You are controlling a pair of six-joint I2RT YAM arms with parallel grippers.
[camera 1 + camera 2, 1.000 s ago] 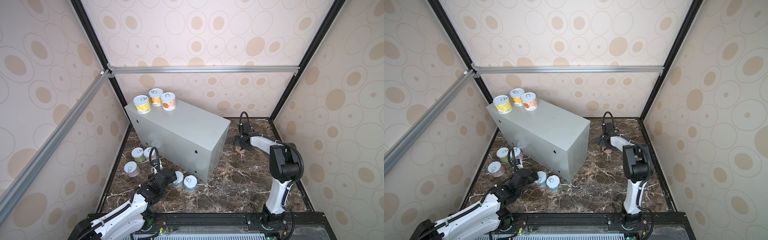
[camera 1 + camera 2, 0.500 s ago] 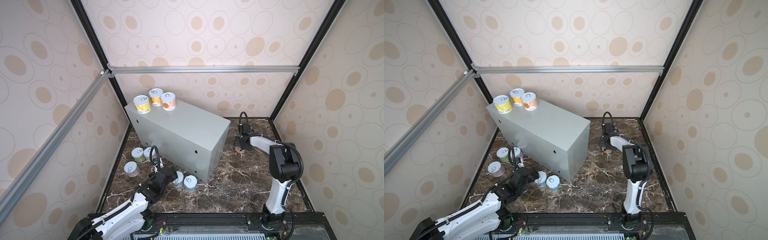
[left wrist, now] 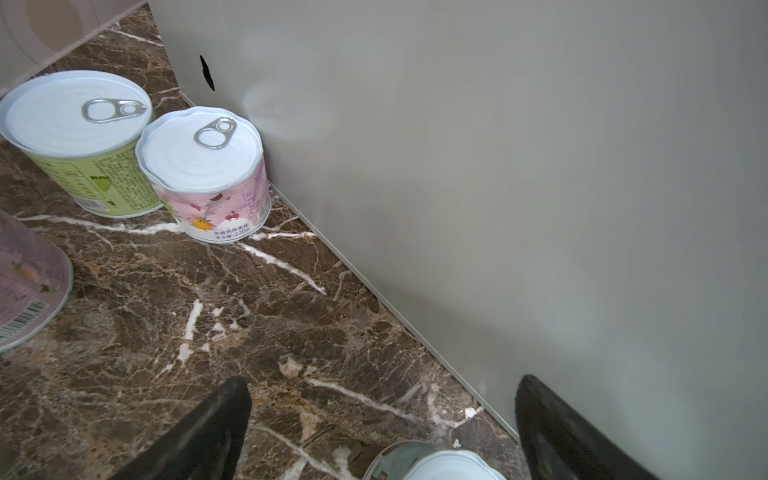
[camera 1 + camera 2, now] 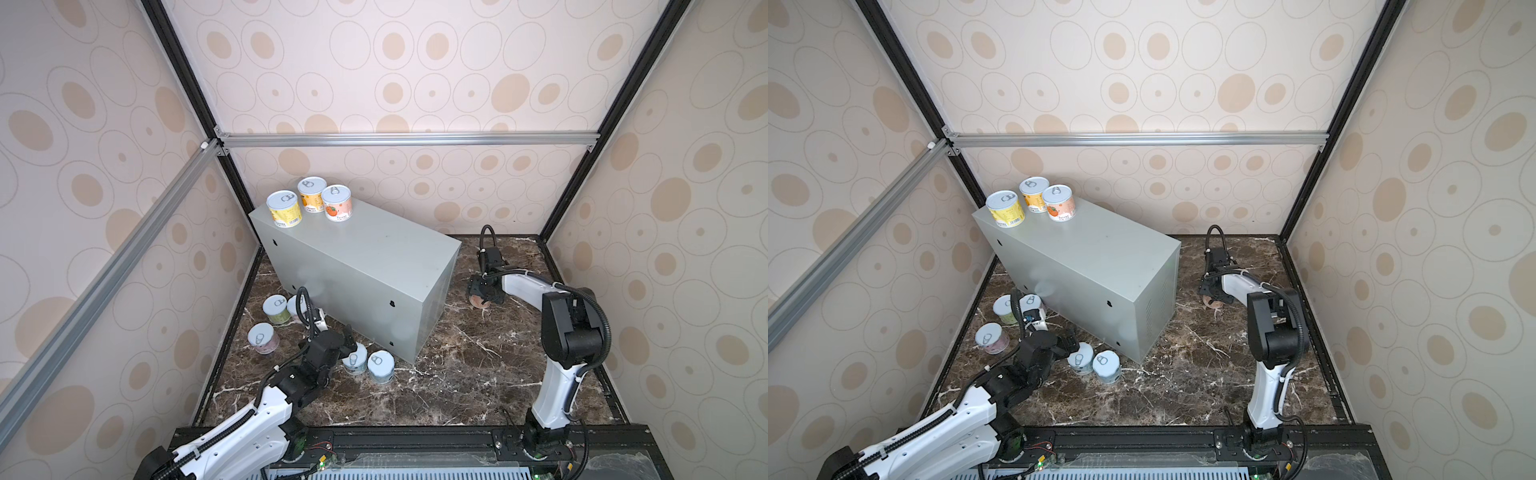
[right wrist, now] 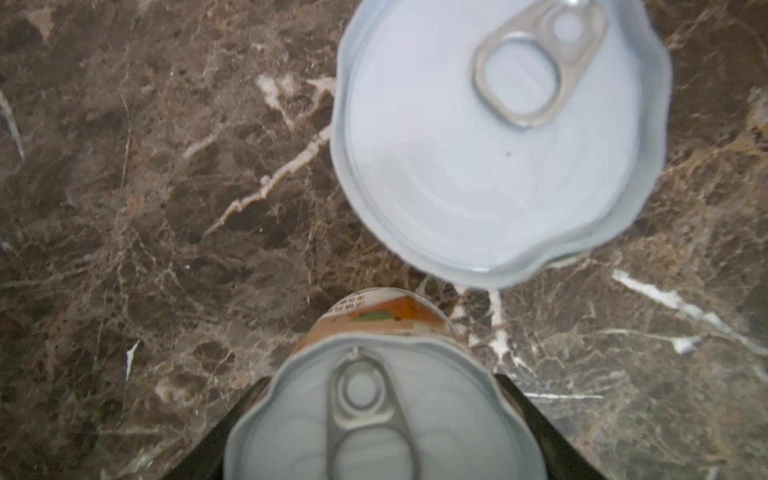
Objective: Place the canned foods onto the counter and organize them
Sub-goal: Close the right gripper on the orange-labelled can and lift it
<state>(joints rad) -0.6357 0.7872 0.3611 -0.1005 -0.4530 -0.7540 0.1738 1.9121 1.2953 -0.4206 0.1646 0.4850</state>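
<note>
the left arm stretches low over the floor (image 4: 457, 374) toward the long front side of the desk (image 4: 365, 253). its left pincer (image 3: 382, 419) is spread wide and empty, with a blue can (image 3: 436, 463) just below it. the right arm rises, bends at the elbow and reaches past the desk's right end. its right pincer (image 4: 482, 293) points down, closed on an orange can (image 5: 382, 424) low by the floor. three cans (image 4: 312, 194) stand on the desk's far left corner. other cans (image 4: 276, 309) sit on the floor by its front.
</note>
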